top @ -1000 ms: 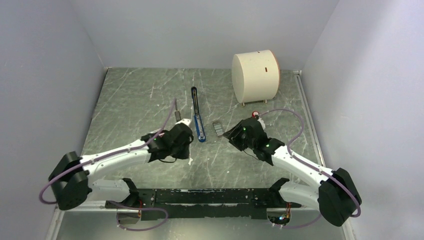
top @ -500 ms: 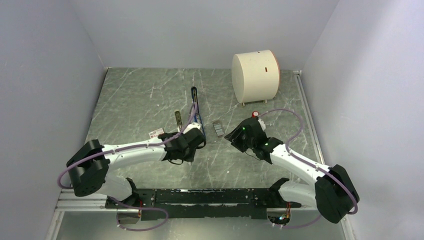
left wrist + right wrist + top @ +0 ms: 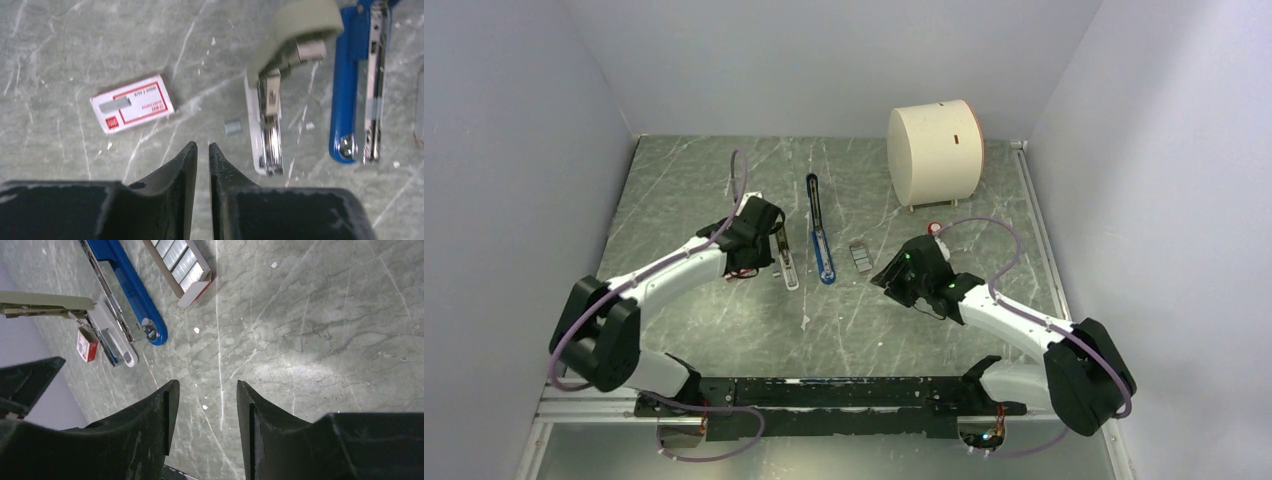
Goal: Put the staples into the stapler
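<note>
The blue stapler [image 3: 824, 262] lies open mid-table, its thin black arm [image 3: 813, 195] stretched toward the back. It also shows in the left wrist view [image 3: 345, 100] and the right wrist view [image 3: 132, 290]. An open tray of staples [image 3: 860, 257] lies just right of it, also seen in the right wrist view [image 3: 182, 262]. My left gripper [image 3: 762, 225] hovers left of the stapler, jaws nearly together and empty [image 3: 202, 147]. My right gripper [image 3: 892, 275] is open and empty [image 3: 206, 385], near and right of the tray.
A white and chrome stapler [image 3: 266, 130] with a beige arm [image 3: 300, 20] lies left of the blue one. A small red-and-white staple box [image 3: 132, 103] and a loose staple bit [image 3: 232, 126] lie beside it. A white cylinder [image 3: 934, 150] stands at the back right.
My left arm has swung from the blue stapler's near end to the left and farther back, uncovering the white stapler. The right arm has barely moved.
</note>
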Robot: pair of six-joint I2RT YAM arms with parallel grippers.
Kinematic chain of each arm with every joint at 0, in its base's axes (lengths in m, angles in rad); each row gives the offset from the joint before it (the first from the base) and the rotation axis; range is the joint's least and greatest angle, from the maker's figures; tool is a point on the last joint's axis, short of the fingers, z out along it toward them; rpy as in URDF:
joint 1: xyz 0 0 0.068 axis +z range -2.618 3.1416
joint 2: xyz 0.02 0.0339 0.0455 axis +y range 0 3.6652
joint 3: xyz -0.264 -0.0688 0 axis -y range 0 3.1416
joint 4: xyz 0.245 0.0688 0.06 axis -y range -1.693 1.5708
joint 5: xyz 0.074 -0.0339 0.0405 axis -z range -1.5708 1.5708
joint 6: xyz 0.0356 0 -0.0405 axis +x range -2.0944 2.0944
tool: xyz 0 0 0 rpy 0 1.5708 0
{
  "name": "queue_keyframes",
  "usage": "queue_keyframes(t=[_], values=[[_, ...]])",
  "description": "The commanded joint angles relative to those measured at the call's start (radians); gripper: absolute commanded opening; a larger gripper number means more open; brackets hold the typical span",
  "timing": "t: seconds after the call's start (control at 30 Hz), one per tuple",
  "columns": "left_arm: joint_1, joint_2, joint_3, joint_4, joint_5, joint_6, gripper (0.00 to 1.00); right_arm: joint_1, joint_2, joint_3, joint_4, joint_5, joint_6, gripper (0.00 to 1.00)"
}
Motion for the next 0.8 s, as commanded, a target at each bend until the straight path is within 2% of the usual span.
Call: queue_keyframes(t=[0.0, 0.13, 0.37, 0.6, 0.77], values=[[0.042, 0.112, 0.046, 0.113, 0.037, 0.012, 0.18, -0.007, 0.020, 0.031, 0.007, -0.014, -0.032, 0.50], [0.062, 0.199, 0.070, 0.153, 0.016, 0.005, 0.17, -0.009, 0.048, 0.035, 0.022, -0.033, -0.041, 0.49], [0.081, 0.275, 0.072, 0.204, 0.084, 0.020, 0.16, -0.013, 0.090, 0.032, 0.043, -0.094, -0.049, 0.48], [0.081, 0.314, 0.065, 0.183, 0.144, 0.045, 0.23, -0.019, 0.119, 0.030, 0.067, -0.112, -0.056, 0.48], [0.081, 0.327, 0.051, 0.164, 0.139, 0.041, 0.23, -0.023, 0.134, 0.024, 0.077, -0.136, -0.055, 0.48]])
